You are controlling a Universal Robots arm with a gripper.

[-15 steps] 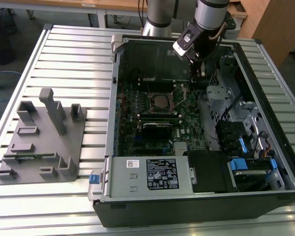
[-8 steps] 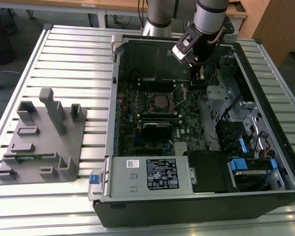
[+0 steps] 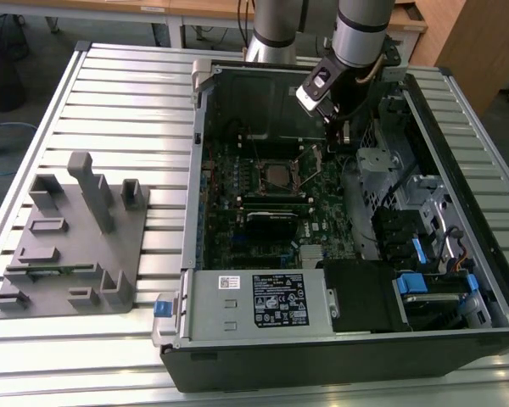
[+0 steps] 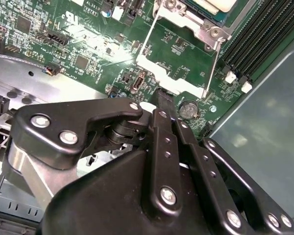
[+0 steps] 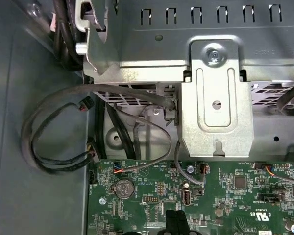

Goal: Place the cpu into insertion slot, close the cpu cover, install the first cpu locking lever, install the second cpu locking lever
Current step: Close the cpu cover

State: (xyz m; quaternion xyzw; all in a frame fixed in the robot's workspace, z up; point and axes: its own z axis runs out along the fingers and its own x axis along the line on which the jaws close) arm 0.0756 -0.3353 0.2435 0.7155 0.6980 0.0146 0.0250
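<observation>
In the exterior view the cpu [image 3: 277,175], a small silver-grey square, lies in the insertion slot [image 3: 262,175] on the green board inside the open computer case. The cpu cover [image 4: 161,71] stands swung open off the socket, green board showing through its cut-out. A thin wire locking lever [image 4: 213,61] rises beside it. My gripper [image 3: 343,134] hangs over the board on the exterior view's right of the socket. Its black fingers meet at the tip, shut on nothing, close above the board in both wrist views [image 4: 162,95] [image 5: 176,221]. A pale corner of the cpu [image 4: 218,4] shows beyond the cover.
A grey power supply box [image 3: 254,301] fills the case's near side, and a drive cage [image 3: 407,229] with blue tabs sits on the exterior view's right. Black memory slots [image 4: 264,34] run beside the socket. Loose cables [image 5: 54,142] and a metal bracket [image 5: 215,98] border the board. A grey fixture [image 3: 68,246] rests on the table.
</observation>
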